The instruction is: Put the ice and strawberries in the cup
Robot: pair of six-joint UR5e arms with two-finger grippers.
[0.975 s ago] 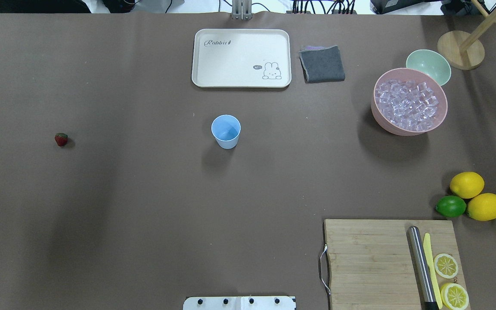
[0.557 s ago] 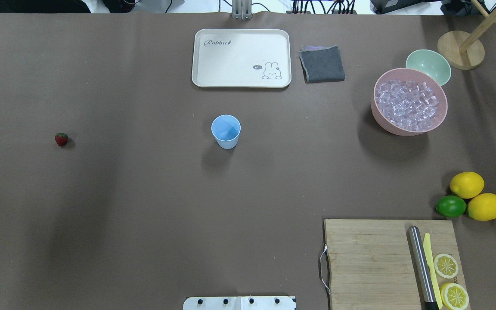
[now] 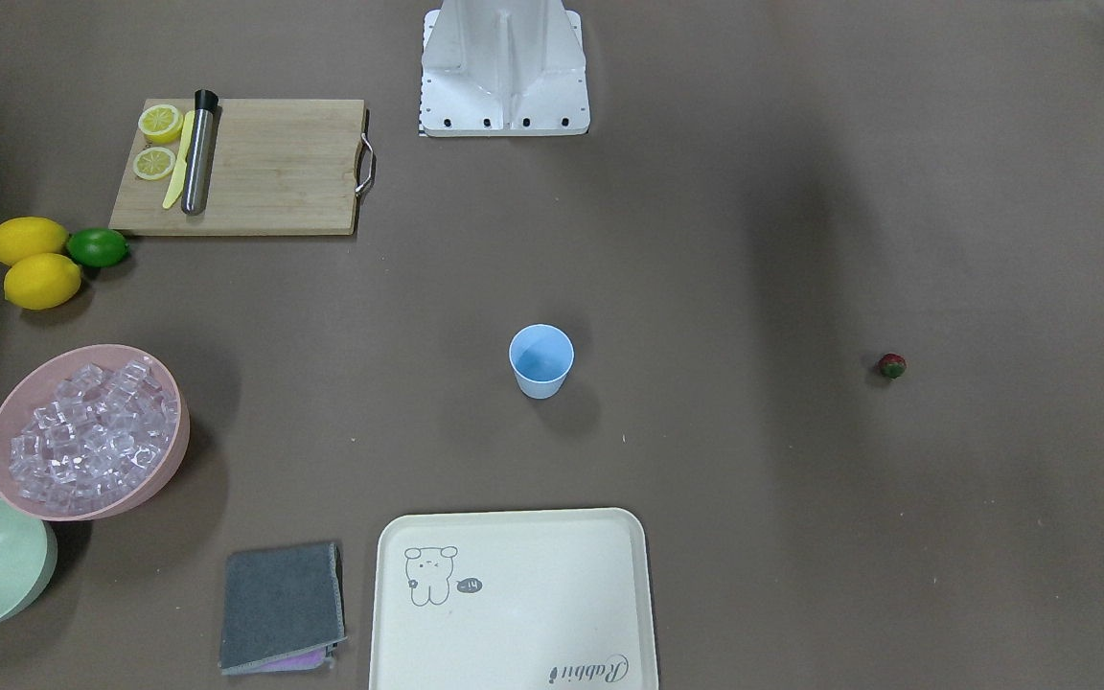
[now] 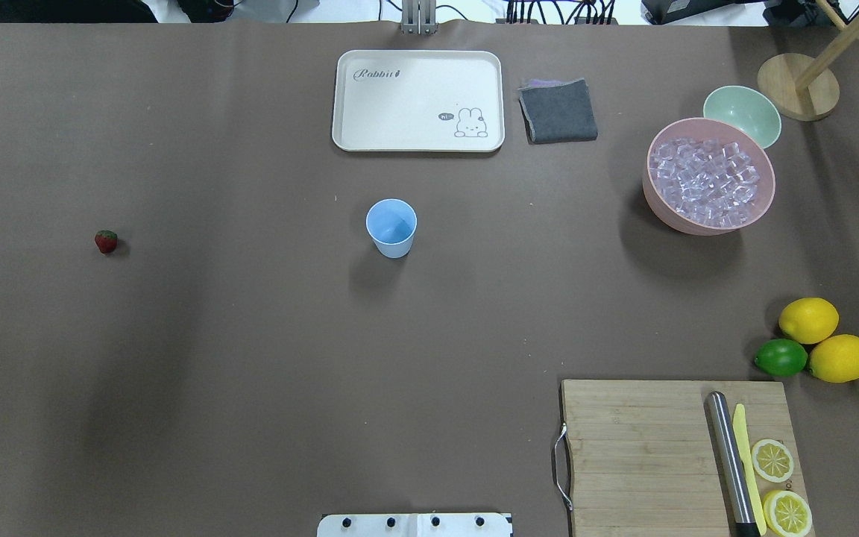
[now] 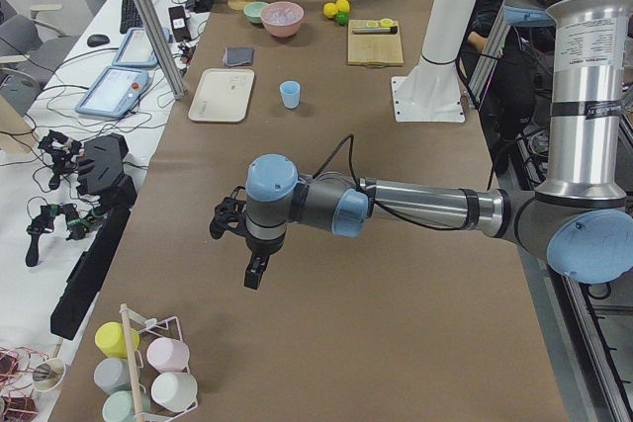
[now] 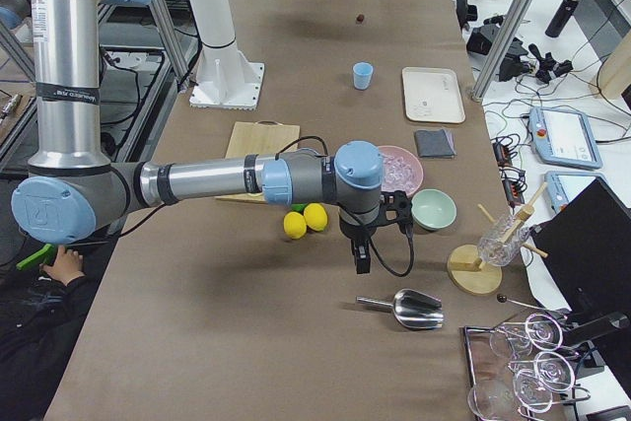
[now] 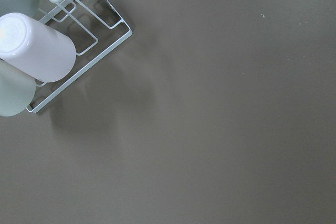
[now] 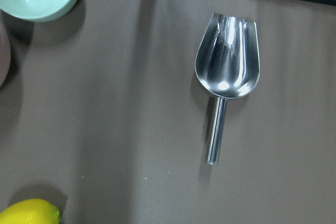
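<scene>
The light-blue cup [image 4: 391,227] stands upright in the middle of the table and also shows in the front view [image 3: 540,360]. The small red strawberry [image 4: 106,241] lies alone far to its left. The ice [image 4: 709,183] fills a pink bowl [image 4: 653,205] at the back right. My left gripper [image 5: 252,269] hangs over bare table at the left end, far from the strawberry. My right gripper [image 6: 361,258] hangs at the right end, above a metal scoop [image 8: 227,66]. Both show only in the side views, so I cannot tell whether they are open or shut.
A cream tray [image 4: 355,134] and a grey cloth [image 4: 558,112] lie behind the cup. A pale-green bowl [image 4: 743,115], two lemons [image 4: 808,319], a lime [image 4: 780,358] and a cutting board [image 4: 638,447] are at the right. A mug rack [image 7: 79,45] stands by the left gripper.
</scene>
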